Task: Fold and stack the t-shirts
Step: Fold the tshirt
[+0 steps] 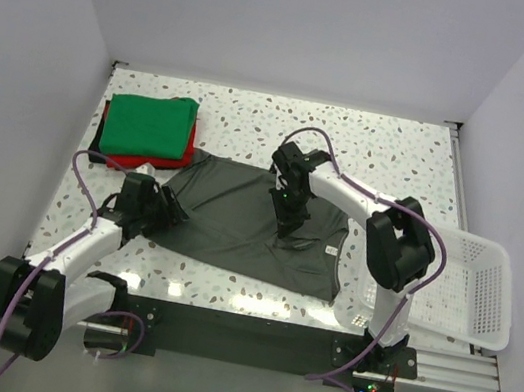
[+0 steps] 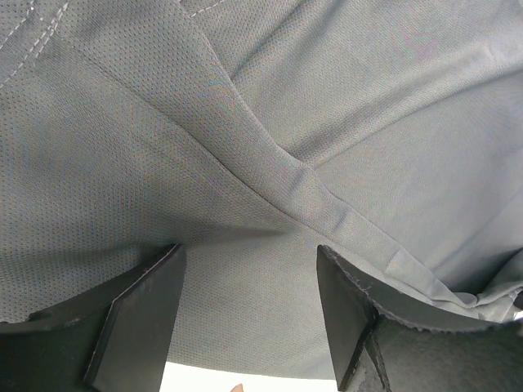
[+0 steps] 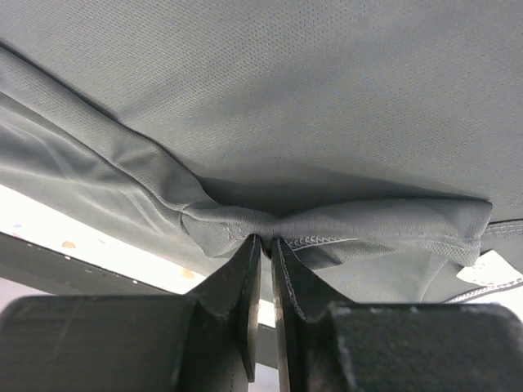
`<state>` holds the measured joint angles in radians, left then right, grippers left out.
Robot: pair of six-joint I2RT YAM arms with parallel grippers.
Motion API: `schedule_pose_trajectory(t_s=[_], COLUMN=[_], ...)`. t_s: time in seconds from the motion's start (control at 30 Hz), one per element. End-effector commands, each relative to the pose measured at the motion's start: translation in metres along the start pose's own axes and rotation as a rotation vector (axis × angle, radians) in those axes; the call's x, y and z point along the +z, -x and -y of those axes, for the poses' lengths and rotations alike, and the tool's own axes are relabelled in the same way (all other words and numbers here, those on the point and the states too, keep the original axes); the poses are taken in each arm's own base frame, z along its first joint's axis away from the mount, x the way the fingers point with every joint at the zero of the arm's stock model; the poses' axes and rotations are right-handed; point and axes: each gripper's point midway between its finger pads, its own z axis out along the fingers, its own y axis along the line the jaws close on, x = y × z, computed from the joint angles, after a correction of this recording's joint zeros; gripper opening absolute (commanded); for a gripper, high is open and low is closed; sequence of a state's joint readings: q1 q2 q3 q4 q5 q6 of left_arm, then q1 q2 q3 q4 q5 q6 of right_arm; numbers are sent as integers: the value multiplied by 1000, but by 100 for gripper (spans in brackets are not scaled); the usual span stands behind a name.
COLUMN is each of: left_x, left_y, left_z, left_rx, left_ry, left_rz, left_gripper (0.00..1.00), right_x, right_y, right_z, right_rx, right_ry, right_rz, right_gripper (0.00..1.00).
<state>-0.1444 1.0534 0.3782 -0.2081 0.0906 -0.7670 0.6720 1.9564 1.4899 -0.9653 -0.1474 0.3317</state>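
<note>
A dark charcoal-grey t-shirt (image 1: 226, 225) lies spread across the middle of the table. My right gripper (image 1: 288, 223) points down on its middle. In the right wrist view, the gripper (image 3: 266, 238) shows only a thin slit between its jaws. A bunched, stitched hem of the grey shirt (image 3: 286, 98) is pinched at the tips. My left gripper (image 1: 170, 208) rests low at the shirt's left edge. Its jaws (image 2: 250, 253) stand wide apart over flat grey cloth (image 2: 245, 122), gripping nothing. A folded green t-shirt (image 1: 150, 126) lies on a folded red one (image 1: 151, 164) at the back left.
A white mesh basket (image 1: 475, 284) sits at the right edge of the table, beside the right arm's base. The speckled tabletop (image 1: 373, 140) shows behind the grey shirt. White walls close in the back and both sides.
</note>
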Motion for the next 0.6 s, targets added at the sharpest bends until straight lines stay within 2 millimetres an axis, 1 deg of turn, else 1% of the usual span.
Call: schedule_pose_trajectory(t_s=[0.0,0.03,0.07,0.17,0.27,0.3,0.37,0.4,0.43,0.47,0.5,0.53,0.57], left_x=[-2,-2,-2,-2,-1,-1,-1,-1,-1,-1,-1,-1,-1], left_y=[-33,-33,-33,-33,-33,-34,-34,-34,-33,-33,-34,-34,-35], left_z=[-35,-35,-35,-36,-37,-37,-37,-37,-37,-37,-38,-38,-39], left_rx=[-10,-9,-10,-10,-7,-9,-9,-8,-9,-7,-9,-9,-9], left_ry=[133,134,134,137,140,142,143,143,141,142,144,144,147], left_rz=[-107,-107,-106,-107,-108,-110,-111,-113,-109,-108,-108,-108,-112], left_gripper=[71,71,71,71,71,71,71,71,71,71,71,71,72], right_x=[-18,-17,-16,-15,-20,-22,-28,-28,-31,-31,-24,-25,-23], right_y=[15,16,16,16,18,18,18,13,11,9,3,0,-2], right_z=[-9,-10,-11,-10,-14,-15,-12,-8,-6,-3,1,0,3], right_rx=[-7,-4,-5,-4,-10,-13,-7,1,5,19,36,43,59], right_ry=[28,32,32,32,52,57,40,23,18,19,19,41,50], right_rz=[60,57,52,43,68,72,83,72,80,78,63,65,64], right_gripper=[15,17,22,28,32,35,38,45,47,48,49,50,50])
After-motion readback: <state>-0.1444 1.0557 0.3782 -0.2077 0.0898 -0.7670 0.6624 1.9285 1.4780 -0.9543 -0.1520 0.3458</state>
